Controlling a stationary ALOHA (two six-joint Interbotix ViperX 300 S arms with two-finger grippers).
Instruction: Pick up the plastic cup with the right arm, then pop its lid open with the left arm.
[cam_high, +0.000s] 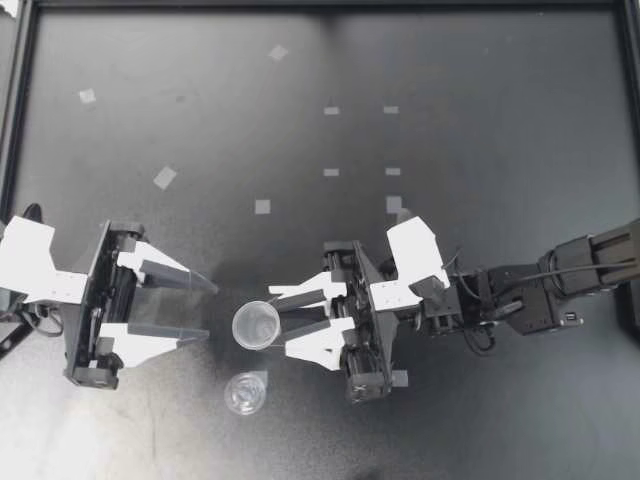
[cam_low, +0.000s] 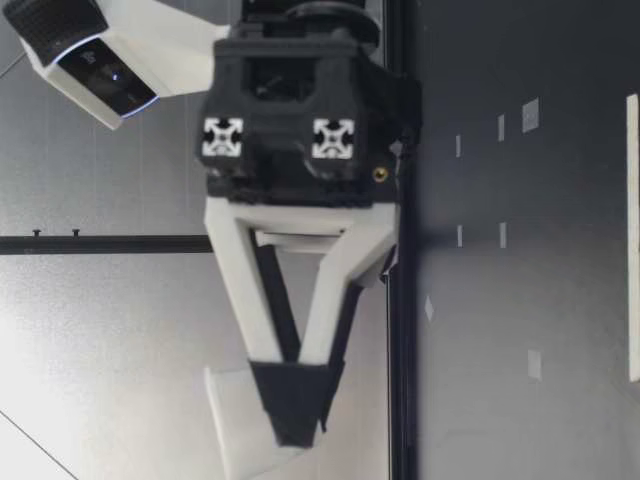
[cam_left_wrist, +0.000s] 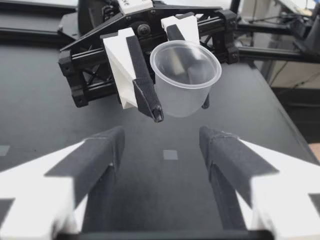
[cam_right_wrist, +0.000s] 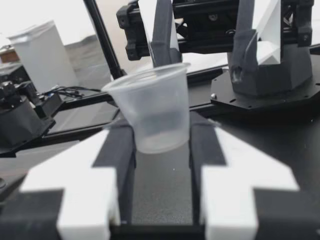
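Note:
My right gripper (cam_high: 276, 322) is shut on a small clear plastic cup (cam_high: 256, 325), holding it upright above the black table (cam_high: 480, 140). In the right wrist view the cup (cam_right_wrist: 152, 107) sits between both finger pads (cam_right_wrist: 122, 150). My left gripper (cam_high: 210, 311) stands open just beside the cup, facing it, with nothing between its fingers. The left wrist view shows the cup (cam_left_wrist: 186, 80) a short way ahead of my left gripper (cam_left_wrist: 162, 150), with the right gripper (cam_left_wrist: 180, 107) gripping it. A second clear cup (cam_high: 244, 392) stands on the table near the front. The low view shows a gripper (cam_low: 295, 405) and part of the held cup.
Small pale tape marks (cam_high: 331, 172) dot the middle and back of the table. A black frame (cam_high: 12, 120) borders the table. A white translucent container (cam_right_wrist: 42, 50) stands off the table beyond my left gripper (cam_right_wrist: 200, 50).

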